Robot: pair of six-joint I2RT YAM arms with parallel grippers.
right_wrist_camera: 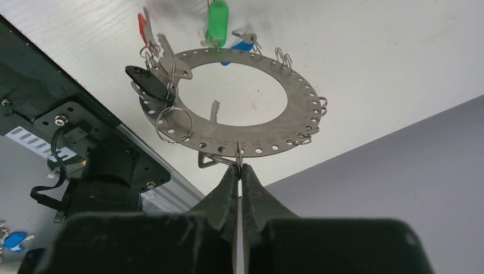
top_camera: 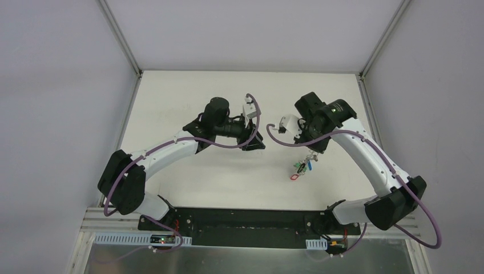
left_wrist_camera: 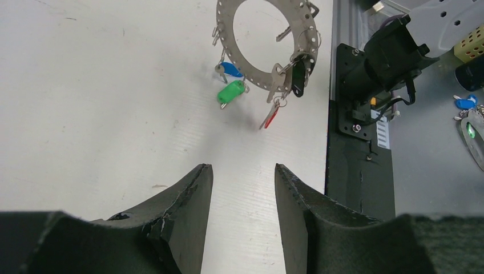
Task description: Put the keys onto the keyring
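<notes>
keyring | hangs from right end effector, clamped at its rim | left end effector apart, nearby

Left fingers parted, right fingers pinched together

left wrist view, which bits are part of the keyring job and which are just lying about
Job: keyring, pinched by the shut right tool; keys hanging on it, with green tag, blue tag, red tag, black tag; open, empty left tool.
Lying about: spare blue tag beyond the table edge; black arm mount.
</notes>
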